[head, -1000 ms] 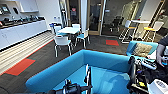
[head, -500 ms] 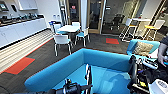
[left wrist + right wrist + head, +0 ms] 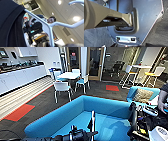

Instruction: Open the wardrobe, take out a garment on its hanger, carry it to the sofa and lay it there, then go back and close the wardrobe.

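- No brand, label or writing readable anywhere.
- Left arm enters low at the head view's bottom edge, left gripper (image 3: 86,134) pointing toward the sofa seat; finger state cannot be told.
- White hanger (image 3: 93,122) standing upright just above that gripper, edge-on to the camera; dark fold of the garment (image 3: 89,125) hanging beside it.
- Left wrist view: hanger (image 3: 48,26) arms spread wide, black garment (image 3: 10,23) draped over one shoulder; a person behind, under ceiling lights.
- Right wrist view: robot plate and bar over dark carpet; right gripper's fingers not discernible.
- Bright blue sofa (image 3: 57,119) directly ahead, seat just beyond the hanger.
- Versus half a second ago: sofa about the same size and place in view, camera no nearer.
- Farther: smaller blue seat (image 3: 132,93) with brown cushion (image 3: 143,95), white table and chairs (image 3: 68,75), glass doors.
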### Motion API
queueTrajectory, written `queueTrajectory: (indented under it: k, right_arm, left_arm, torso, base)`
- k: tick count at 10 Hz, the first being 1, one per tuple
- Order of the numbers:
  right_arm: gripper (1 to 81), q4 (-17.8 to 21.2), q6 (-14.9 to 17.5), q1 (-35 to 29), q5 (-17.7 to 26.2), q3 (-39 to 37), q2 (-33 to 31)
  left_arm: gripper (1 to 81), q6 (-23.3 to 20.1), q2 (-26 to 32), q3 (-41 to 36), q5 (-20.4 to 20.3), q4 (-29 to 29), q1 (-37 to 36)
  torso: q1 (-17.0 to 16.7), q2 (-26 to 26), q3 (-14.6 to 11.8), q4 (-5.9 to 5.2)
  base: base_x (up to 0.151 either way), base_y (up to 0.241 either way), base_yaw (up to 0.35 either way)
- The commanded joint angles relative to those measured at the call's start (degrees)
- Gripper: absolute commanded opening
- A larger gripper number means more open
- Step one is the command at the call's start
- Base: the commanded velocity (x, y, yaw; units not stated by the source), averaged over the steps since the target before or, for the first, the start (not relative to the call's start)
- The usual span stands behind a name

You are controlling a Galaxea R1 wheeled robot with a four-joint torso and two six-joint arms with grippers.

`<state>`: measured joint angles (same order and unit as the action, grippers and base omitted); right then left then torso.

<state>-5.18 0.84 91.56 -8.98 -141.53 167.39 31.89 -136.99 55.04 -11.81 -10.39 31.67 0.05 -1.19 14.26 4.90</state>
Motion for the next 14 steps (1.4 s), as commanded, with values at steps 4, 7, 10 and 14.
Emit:
queueTrajectory:
  k: [4,7,10,14]
  right_arm:
    - [81.1,-0.7,0.1,-1.2,3.6,0.4,-0.2]
    - [81.1,-0.9,0.3,-1.5,3.7,0.4,0.3]
    - [81.1,-1.3,0.2,-1.8,4.0,0.4,0.6]
    - [81.1,-1.2,0.2,-1.8,4.2,-0.1,0.9]
  left_arm:
    - [1.0,1.1,3.0,1.8,-2.2,0.4,-15.5]
    - [1.0,2.1,6.0,2.5,-2.3,1.8,-19.3]
    - [1.0,4.5,3.9,6.9,-2.3,3.2,-22.4]
    - [1.0,10.1,-1.8,13.7,-1.6,3.7,-28.4]
  torso:
    - [0.0,0.0,0.0,0.0]
    - [0.0,0.0,5.7,0.0]
    - [0.0,0.0,5.1,0.0]
    - [0.0,0.1,8.1,0.0]
  base:
    - [0.0,0.0,0.0]
    - [0.0,0.0,0.0]
    - [0.0,0.0,0.0]
    - [0.0,0.0,0.0]
